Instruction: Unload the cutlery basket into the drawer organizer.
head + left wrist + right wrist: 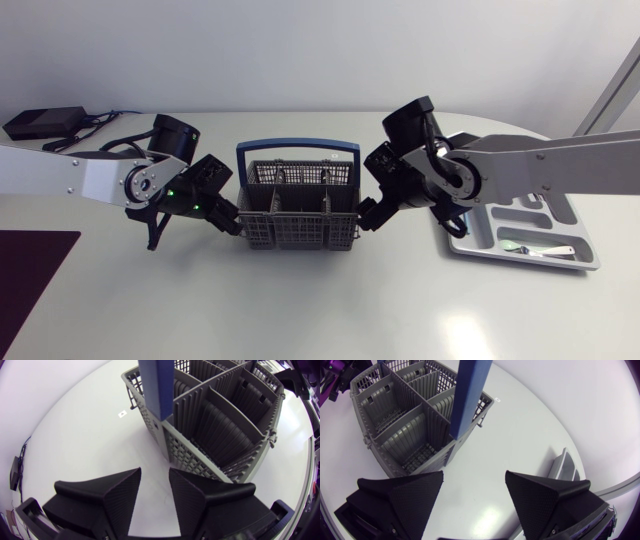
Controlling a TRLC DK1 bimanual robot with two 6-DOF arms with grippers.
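Basket of slotted grey plastic, blue-handled, sits between left pincer and right pincer, both released.

The cutlery basket in the middle looked like matt grey plastic with ribbed and grid walls, and its blue handle was smooth. The drawer organizer at the right was light grey plastic with a slight shine. The white table was smooth and softly glossy. The left end effector and the right end effector were matt black and finely grained.

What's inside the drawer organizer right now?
Pale cutlery lies in the long compartment on the near side of the drawer organizer. The other visible slots look bare. The right arm covers part of it, so anything there is hidden.
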